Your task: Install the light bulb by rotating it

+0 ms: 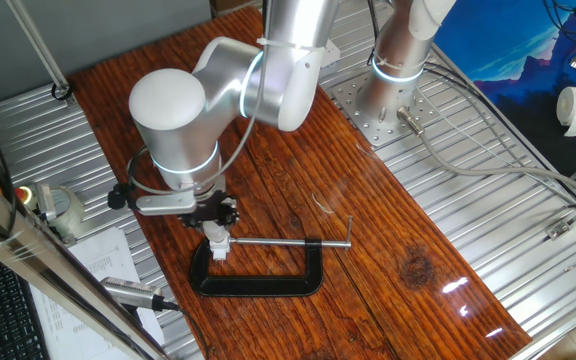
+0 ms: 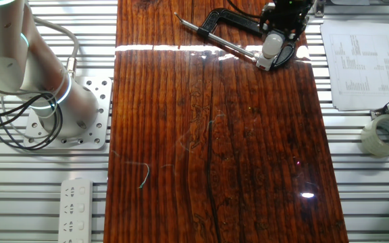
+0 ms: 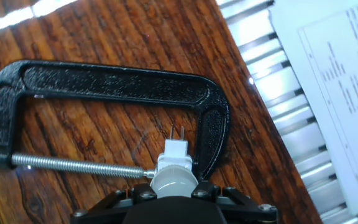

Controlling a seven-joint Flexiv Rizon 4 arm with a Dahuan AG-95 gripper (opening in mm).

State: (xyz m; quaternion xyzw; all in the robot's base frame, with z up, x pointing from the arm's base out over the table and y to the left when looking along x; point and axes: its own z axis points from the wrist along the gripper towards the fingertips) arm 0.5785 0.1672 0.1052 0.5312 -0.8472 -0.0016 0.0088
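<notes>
The white light bulb (image 3: 174,179) sits base-down in the small white socket block (image 3: 176,153), which is held at the screw end of a black C-clamp (image 3: 114,83) lying on the wooden board. My gripper (image 3: 174,191) is shut on the bulb, with a black finger pressed on each side of its dome. In one fixed view the gripper (image 1: 217,226) stands straight above the bulb (image 1: 217,238) and the clamp (image 1: 258,283). In the other fixed view the bulb (image 2: 272,44) shows below the gripper (image 2: 280,30), with the socket (image 2: 265,63) under it.
A printed paper sheet (image 2: 356,61) lies on the slatted metal table beside the board. A tape roll (image 2: 385,133) lies nearby. The arm's base plate (image 2: 66,118) and a power strip (image 2: 76,206) are on the other side. A second arm's base (image 1: 398,70) stands behind.
</notes>
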